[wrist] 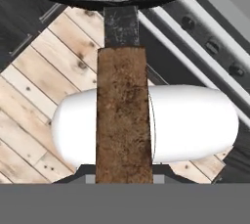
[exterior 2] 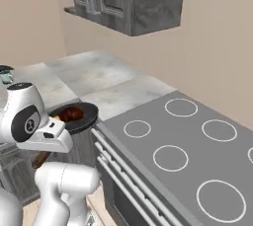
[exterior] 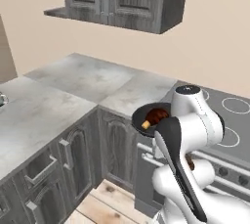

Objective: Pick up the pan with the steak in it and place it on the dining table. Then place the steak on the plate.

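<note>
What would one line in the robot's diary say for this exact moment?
phase: carrying | gripper: shut on pan handle | pan: lifted, off the stovetop, above wooden floor | steak: inside pan

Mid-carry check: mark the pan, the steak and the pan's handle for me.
pan [exterior 2: 85, 118]: right base view, on the black rim nearest the stove.
steak [exterior: 156, 116]: left base view, on the reddish-brown meat inside the pan.
handle [wrist: 123, 120]: hand view, on the middle of the brown grip.
</note>
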Controlling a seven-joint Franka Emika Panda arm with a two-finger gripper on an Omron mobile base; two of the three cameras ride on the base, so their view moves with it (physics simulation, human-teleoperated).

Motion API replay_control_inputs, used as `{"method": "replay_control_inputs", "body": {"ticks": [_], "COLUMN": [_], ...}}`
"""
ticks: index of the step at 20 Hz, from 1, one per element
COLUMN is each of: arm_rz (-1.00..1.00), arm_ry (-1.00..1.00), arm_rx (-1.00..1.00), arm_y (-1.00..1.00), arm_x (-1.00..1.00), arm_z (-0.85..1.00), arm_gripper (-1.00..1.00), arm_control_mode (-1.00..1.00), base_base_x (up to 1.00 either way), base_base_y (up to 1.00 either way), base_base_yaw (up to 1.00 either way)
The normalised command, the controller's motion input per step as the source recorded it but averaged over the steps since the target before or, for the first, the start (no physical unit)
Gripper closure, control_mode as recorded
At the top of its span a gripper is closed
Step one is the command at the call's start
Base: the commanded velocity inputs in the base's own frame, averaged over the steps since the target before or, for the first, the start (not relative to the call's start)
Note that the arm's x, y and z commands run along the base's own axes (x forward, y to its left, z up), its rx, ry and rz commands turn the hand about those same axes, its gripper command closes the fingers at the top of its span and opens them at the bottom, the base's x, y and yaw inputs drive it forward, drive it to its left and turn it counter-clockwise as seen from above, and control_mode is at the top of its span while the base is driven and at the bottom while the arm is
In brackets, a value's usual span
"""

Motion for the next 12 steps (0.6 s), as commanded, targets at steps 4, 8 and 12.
{"method": "replay_control_inputs", "body": {"ticks": [4, 8, 12], "arm_rz": [0.0, 0.0, 0.0], "arm_ry": [0.0, 0.0, 0.0], "arm_rx": [0.0, 0.0, 0.0], "arm_y": [0.0, 0.0, 0.0], "arm_x": [0.0, 0.0, 0.0], "arm_z": [0.0, 0.0, 0.0], "arm_gripper": [1.0, 1.0, 1.0], "arm_control_mode": [1.0, 1.0, 1.0], "base_base_x": [-0.08, -0.08, -0.07], "base_base_y": [0.0, 0.0, 0.0], "base_base_yaw": [0.5, 0.5, 0.5]}}
